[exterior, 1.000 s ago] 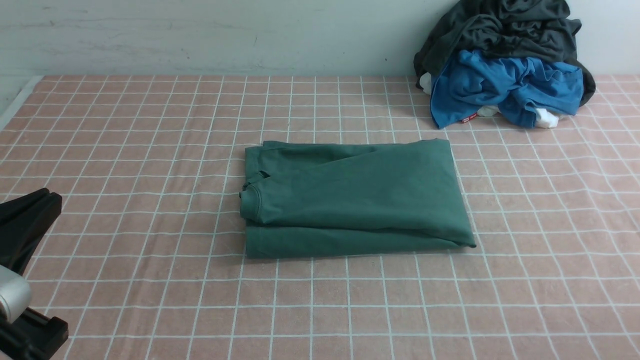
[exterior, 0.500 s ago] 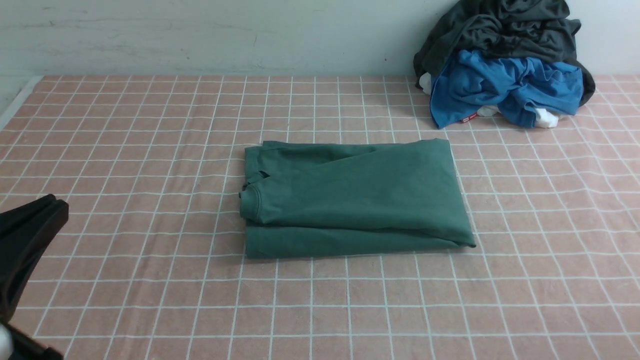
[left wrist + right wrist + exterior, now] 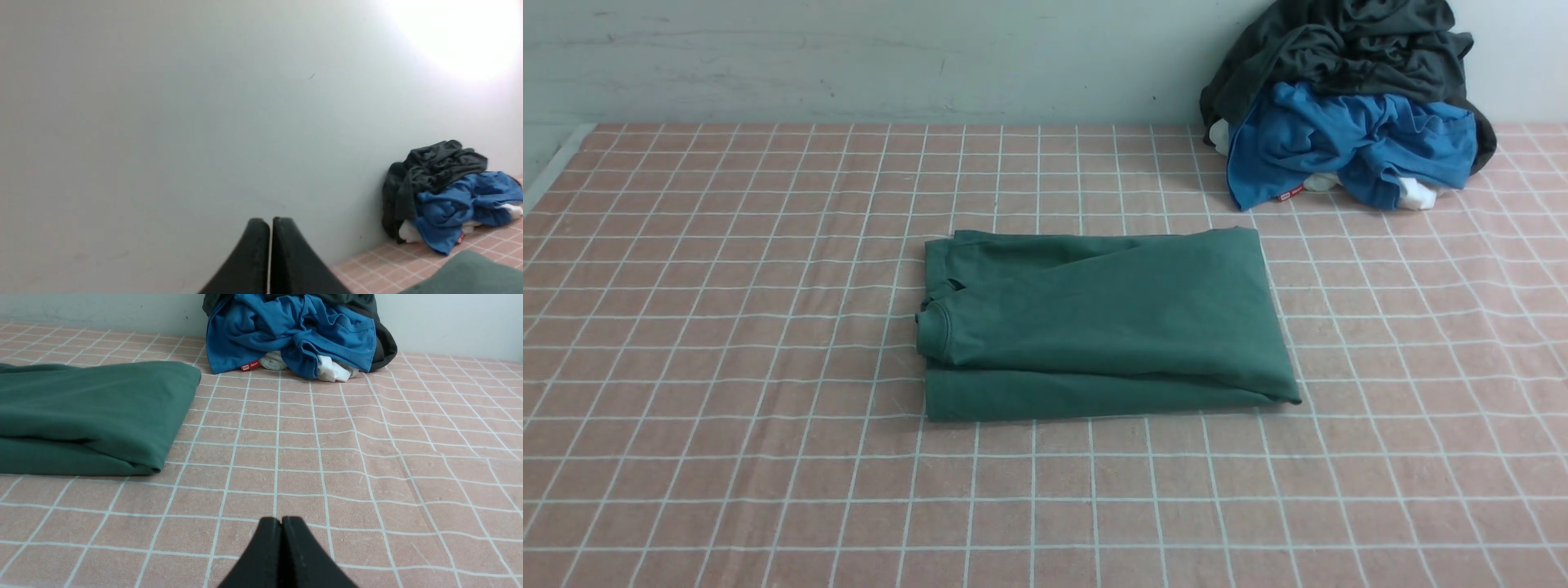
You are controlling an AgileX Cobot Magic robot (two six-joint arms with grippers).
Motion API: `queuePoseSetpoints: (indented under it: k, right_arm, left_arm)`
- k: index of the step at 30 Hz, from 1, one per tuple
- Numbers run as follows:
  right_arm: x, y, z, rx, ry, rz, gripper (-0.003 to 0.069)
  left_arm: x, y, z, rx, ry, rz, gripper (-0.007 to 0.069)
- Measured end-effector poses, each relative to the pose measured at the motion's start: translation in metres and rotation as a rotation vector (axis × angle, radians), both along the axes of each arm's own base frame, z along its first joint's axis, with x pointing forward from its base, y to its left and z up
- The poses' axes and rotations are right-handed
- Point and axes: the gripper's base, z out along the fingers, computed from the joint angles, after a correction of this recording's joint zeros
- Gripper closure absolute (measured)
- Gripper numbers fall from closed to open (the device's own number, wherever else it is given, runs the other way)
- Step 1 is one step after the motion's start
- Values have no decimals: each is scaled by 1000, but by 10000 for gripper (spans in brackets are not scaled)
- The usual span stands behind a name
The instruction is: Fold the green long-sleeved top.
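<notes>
The top (image 3: 1103, 322) lies folded into a flat rectangle at the middle of the cloth (image 3: 727, 457). Its ribbed neck sits at the packet's 9 o'clock edge, and the thick folded corner at about 4 o'clock. All round the packet, from 12 through 6 and back to 12, bare cloth runs wide. The one crowded spot is at 1 to 2 o'clock, where a heap rests against the wall (image 3: 866, 57): a dark garment (image 3: 1347, 45) on top, a blue garment (image 3: 1339, 139) under it, with white bits (image 3: 1414, 194) showing at the base. The heap stands only just apart from the top.

The cloth is pink with a white grid, a little rippled toward 3 o'clock. It reaches the pale wall at 12 o'clock, and its edge shows at 10 o'clock.

Neither arm shows in the front view. In the left wrist view the left pincer (image 3: 270, 228) has its two black fingers pressed together, gripping nothing, raised and aimed at the wall; the heap and a corner of the top show beyond it. In the right wrist view the right pincer (image 3: 282, 526) is likewise closed tight and empty, low over bare cloth, with the top's folded corner off to one side, apart from it, and the heap far ahead.
</notes>
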Motion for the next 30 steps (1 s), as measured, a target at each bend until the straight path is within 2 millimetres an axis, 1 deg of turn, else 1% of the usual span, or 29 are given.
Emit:
queuePoseSetpoints:
  k: [3, 5, 6, 7, 8, 9, 11, 16, 18, 30]
  right_arm:
    - [0, 0, 0, 0, 0, 0, 673]
    - [0, 0, 0, 0, 0, 0, 673]
    - [0, 0, 0, 0, 0, 0, 673]
    - [0, 0, 0, 0, 0, 0, 673]
    - [0, 0, 0, 0, 0, 0, 673]
    - [0, 0, 0, 0, 0, 0, 673]
    - [0, 0, 0, 0, 0, 0, 673]
    - [0, 0, 0, 0, 1, 0, 673]
    - [0, 0, 0, 0, 1, 0, 673]
    - [0, 0, 0, 0, 2, 0, 673]
  left_arm:
    - [13, 4, -27, -83, 119, 65, 632]
    - [21, 7, -47, -94, 196, 118, 632]
    - [26, 10, -64, -142, 268, 145, 632]
    - [29, 11, -77, -134, 308, 168, 632]
    - [30, 11, -80, -137, 316, 172, 632]
    - [33, 13, -96, -163, 372, 192, 632]
    - [35, 15, -115, -139, 420, 214, 632]
    - [35, 15, -124, -155, 504, 212, 632]
    - [33, 14, -133, -170, 609, 212, 632]
    - [32, 13, -133, -163, 624, 205, 631]
